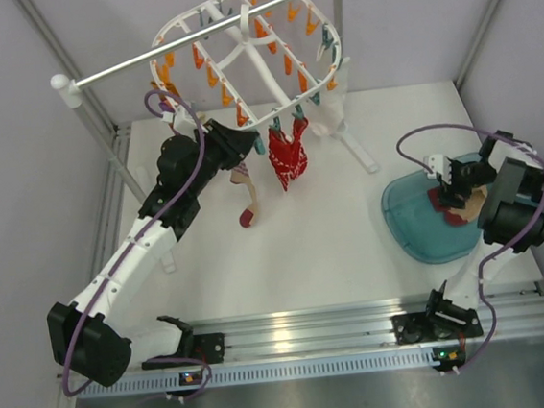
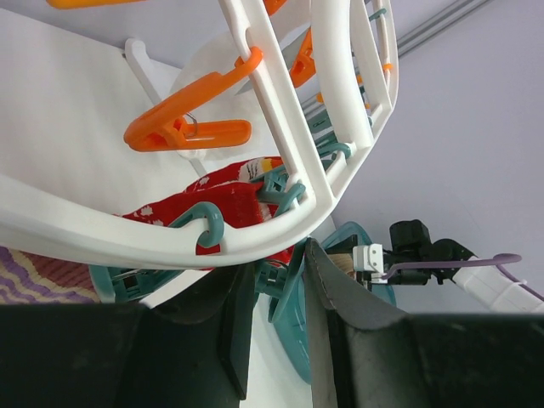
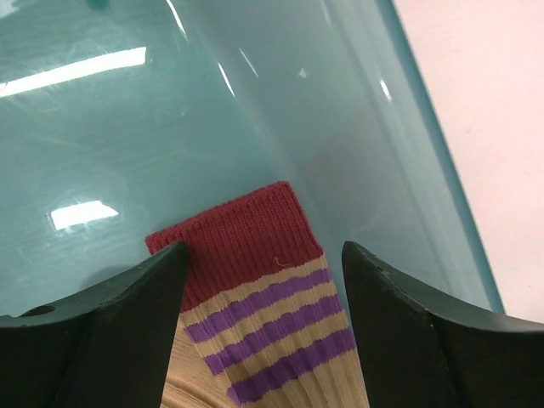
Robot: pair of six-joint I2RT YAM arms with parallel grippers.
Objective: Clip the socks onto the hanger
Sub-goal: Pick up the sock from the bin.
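The white oval hanger point(image 1: 263, 65) hangs from a rail at the back. One cream sock with a reddish toe point(image 1: 243, 185) dangles from its near rim, and its striped part point(image 2: 34, 276) shows beside my left fingers. My left gripper point(image 1: 250, 146) point(image 2: 276, 263) is at that rim point(image 2: 127, 238), shut on a teal clip point(image 2: 287, 285). The other sock point(image 1: 460, 207), cream with purple stripes and a dark red cuff point(image 3: 246, 238), lies in the teal tray point(image 1: 413, 219). My right gripper point(image 1: 449, 192) point(image 3: 263, 251) stands open astride the cuff, its left finger at the sock's edge.
A red patterned sock point(image 1: 289, 159) point(image 2: 212, 200) hangs clipped just right of my left gripper. Orange clips point(image 2: 183, 127) line the hanger's bars. The metal rail point(image 1: 198, 37) on white posts crosses the back. The tray's wall point(image 3: 425, 127) rises right of the cuff, with table point(image 3: 484, 85) beyond.
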